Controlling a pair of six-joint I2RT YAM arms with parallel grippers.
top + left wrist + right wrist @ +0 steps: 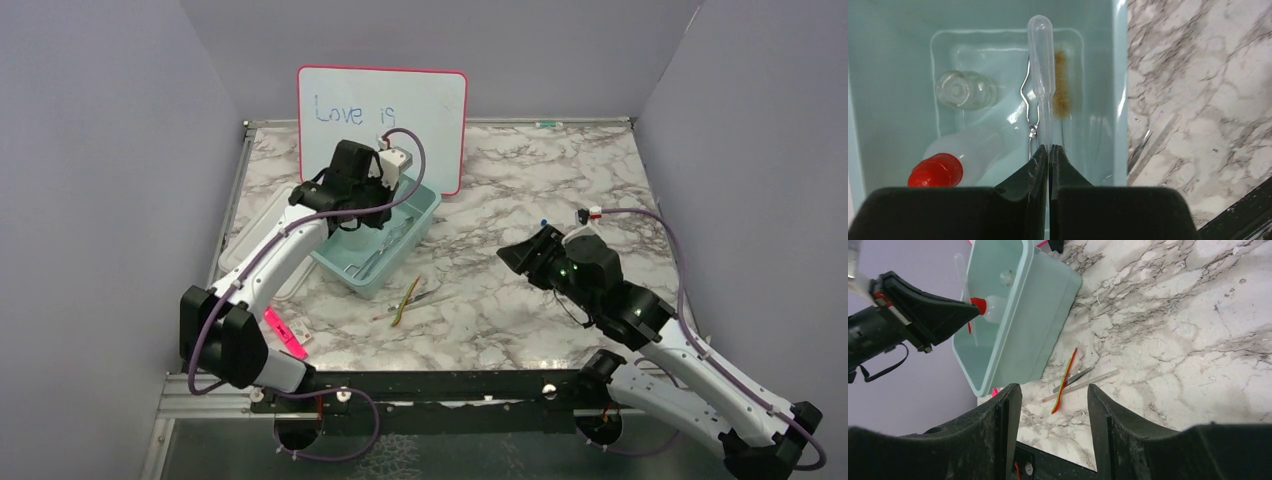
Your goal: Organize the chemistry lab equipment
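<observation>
**Bin mostly filled — a few slim pieces left on the tabletop**

On the marble tabletop (560,200) the teal bin (425,215) already holds most of the lab set. My left wrist view looks straight down into it and shows the white squeeze bottle (968,150) lying on its side, the small glass flask (965,90) beside it, then the brown bristle brush (1062,85) and a thin metal wire tool (1025,95) along the right wall. My left end effector (1049,150) hangs over the bin, pinched nearly closed on the thin stem of a clear plastic pipette (1040,60), whose bulb points away from me above the brush. I judge this a drop-off about to finish.

My right end effector (1054,390) stands partly open and holds nothing, well apart from the bin. Its camera gives what the left one lacks — the leftovers just beside the bin's outer wall: a clear rod (1093,380), metal tweezers (1075,377) and a red-and-yellow strip (1064,380), lying crossed. The overhead view shows them only as a small tangle and hides most of the bin's contents behind my left arm.
</observation>
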